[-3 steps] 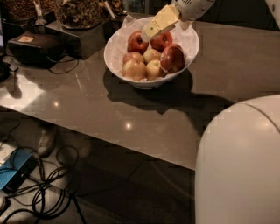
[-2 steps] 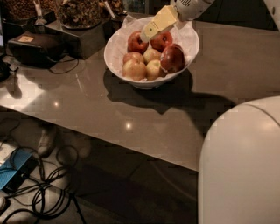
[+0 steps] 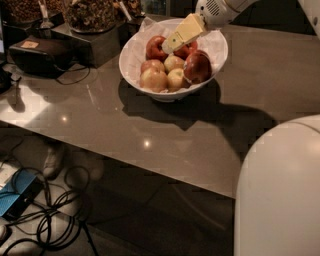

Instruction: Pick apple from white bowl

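Note:
The white bowl (image 3: 131, 56) stands at the back of the grey table, lined with crinkled white paper and holding several apples. A large deep red apple (image 3: 198, 67) lies on the bowl's right side. Another red apple (image 3: 155, 46) sits at the back left. Pale yellow-green apples (image 3: 153, 79) fill the front. My gripper (image 3: 170, 46) reaches down from the upper right on a white arm. Its cream-coloured tip hangs just above the fruit, between the back-left red apple and a third red one partly hidden behind it.
A black box (image 3: 37, 54) with cables lies at the table's far left. Dark jars of snacks (image 3: 92, 15) stand behind it, close to the bowl. The table's front edge (image 3: 150, 167) runs diagonally. Cables and a blue device (image 3: 17, 196) lie on the floor. My white body (image 3: 280, 195) fills the lower right.
The gripper has dropped slightly toward the apples in the bowl. My white body at the lower right has shifted a little to the right.

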Controlling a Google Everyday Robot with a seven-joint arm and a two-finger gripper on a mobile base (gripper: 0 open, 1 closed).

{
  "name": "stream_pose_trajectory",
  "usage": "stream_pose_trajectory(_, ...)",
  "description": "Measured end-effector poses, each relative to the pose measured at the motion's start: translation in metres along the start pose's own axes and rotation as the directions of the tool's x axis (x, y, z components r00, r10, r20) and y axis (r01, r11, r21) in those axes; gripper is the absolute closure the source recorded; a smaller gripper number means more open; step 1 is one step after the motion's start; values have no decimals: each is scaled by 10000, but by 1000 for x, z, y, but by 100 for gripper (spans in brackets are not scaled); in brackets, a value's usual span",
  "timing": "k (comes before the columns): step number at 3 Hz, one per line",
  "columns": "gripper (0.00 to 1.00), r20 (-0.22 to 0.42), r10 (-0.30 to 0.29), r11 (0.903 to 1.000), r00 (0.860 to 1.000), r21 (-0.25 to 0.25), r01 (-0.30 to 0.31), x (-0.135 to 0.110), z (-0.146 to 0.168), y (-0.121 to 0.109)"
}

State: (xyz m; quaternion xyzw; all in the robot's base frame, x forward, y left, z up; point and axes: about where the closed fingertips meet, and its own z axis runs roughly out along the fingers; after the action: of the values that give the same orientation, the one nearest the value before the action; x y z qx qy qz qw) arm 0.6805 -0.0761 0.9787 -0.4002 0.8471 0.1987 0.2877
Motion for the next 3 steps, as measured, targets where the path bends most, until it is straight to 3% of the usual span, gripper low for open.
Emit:
stream_pose_trajectory(2,22,-125,157,9998,9998,77,-156,16,-5,-6)
stream_pose_trajectory(3,21,-224,254,9996,9994,105,-252,22,-7,-8)
